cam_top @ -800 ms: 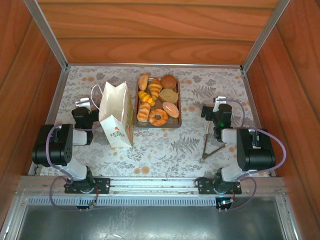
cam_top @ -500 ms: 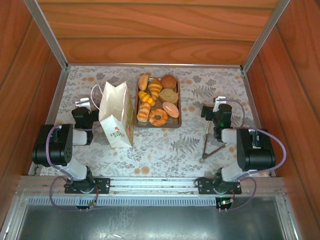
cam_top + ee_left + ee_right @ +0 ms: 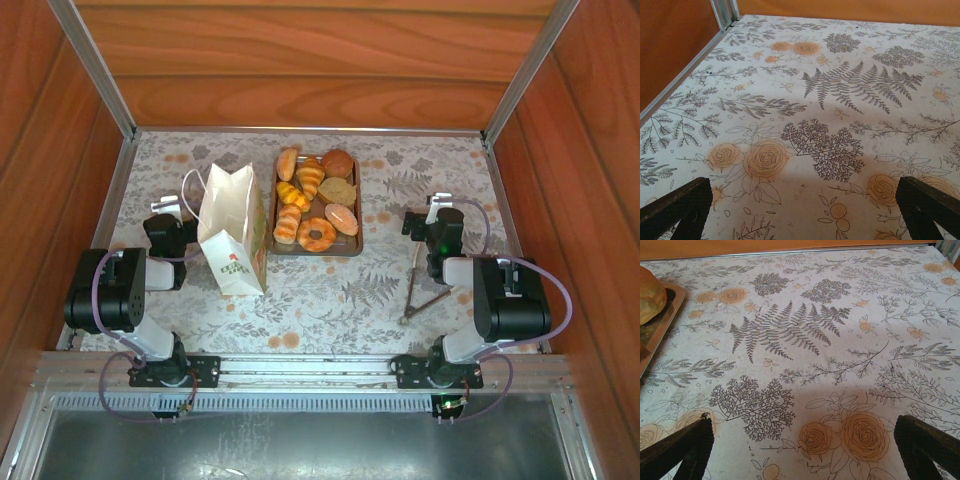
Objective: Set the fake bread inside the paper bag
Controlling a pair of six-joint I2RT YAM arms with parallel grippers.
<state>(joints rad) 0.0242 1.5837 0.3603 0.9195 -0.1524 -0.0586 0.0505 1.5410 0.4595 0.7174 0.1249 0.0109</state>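
Fake bread (image 3: 316, 200) position: on the brown rectangular tray (image 3: 315, 254) at the far centre of the table, well apart from both grippers.

1. Jaws. The left gripper (image 3: 800, 210) stands spread wide, its two dark, matte fingers (image 3: 675, 210) at the bottom corners of the left wrist view with bare cloth between them. The right gripper (image 3: 800, 450) stands equally wide over bare cloth and holds nothing.

2. Change check. Compared with the top view just before, nothing has moved: arms, bag, tray, pastries and tongs occupy the same places.

3. Near the right jaws. One rounded golden bun (image 3: 650, 295) sits at the left edge of the right wrist view, inside the raised tray lip (image 3: 665, 315).

4. Tray contents. Glossy moulded pieces packed close together: ridged yellow croissants (image 3: 292, 194), a ring doughnut (image 3: 317, 234) at the near end and a dark round bun (image 3: 338, 163) at the far right corner.

5. Paper bag (image 3: 235, 235). White, tall, creased paper with thin loop handles and a small red-and-green print; it stands upright just left of the tray, close beside the left gripper (image 3: 165, 213).

6. Tongs (image 3: 420, 290). Thin metal, V-shaped, lying flat just beside the right arm, near the right gripper (image 3: 437, 215).

7. Surroundings. A pale tablecloth (image 3: 330, 290) printed with grey ferns and orange roses; smooth wooden walls (image 3: 300, 60) with aluminium corner rails (image 3: 100, 70).
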